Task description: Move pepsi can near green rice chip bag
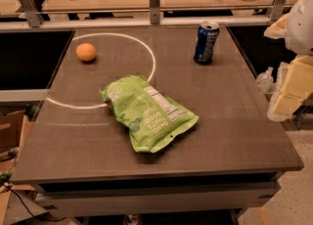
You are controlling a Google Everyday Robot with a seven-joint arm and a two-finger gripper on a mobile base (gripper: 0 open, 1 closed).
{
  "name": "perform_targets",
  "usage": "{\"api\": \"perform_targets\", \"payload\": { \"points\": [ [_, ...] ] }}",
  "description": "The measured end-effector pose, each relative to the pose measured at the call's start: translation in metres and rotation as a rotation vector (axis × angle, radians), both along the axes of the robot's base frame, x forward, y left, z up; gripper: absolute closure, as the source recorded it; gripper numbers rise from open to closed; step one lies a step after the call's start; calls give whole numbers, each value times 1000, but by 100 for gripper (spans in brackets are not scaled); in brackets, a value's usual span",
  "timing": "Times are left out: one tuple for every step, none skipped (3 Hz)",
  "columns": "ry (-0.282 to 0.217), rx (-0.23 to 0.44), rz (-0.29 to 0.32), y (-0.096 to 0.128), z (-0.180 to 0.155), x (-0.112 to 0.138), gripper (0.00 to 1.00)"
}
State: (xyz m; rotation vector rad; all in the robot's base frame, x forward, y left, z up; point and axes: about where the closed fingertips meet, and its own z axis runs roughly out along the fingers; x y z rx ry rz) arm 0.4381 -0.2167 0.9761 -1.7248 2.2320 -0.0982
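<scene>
The pepsi can (pixel 206 42) is dark blue with a silver top. It stands upright at the far right of the dark table (pixel 234 121). The green rice chip bag (pixel 147 111) is lime green with white lettering and a white label panel. It lies flat near the table's middle, well in front and to the left of the can. My cream and white gripper (pixel 265 79) hangs off the table's right edge. It is to the right of the can, apart from it, and holds nothing that I can see.
An orange (pixel 86 52) sits at the far left of the table, by a white circle line (pixel 146 53). A metal rail (pixel 154 9) runs behind the table, with a desk of clutter beyond. Cardboard boxes (pixel 12 136) lie on the floor at left.
</scene>
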Motion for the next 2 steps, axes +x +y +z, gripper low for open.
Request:
{"api": "perform_targets", "payload": {
  "points": [
    [0, 0, 0, 0, 0, 0, 0],
    [-24, 25, 28, 1, 3, 0, 0]
  ]
}}
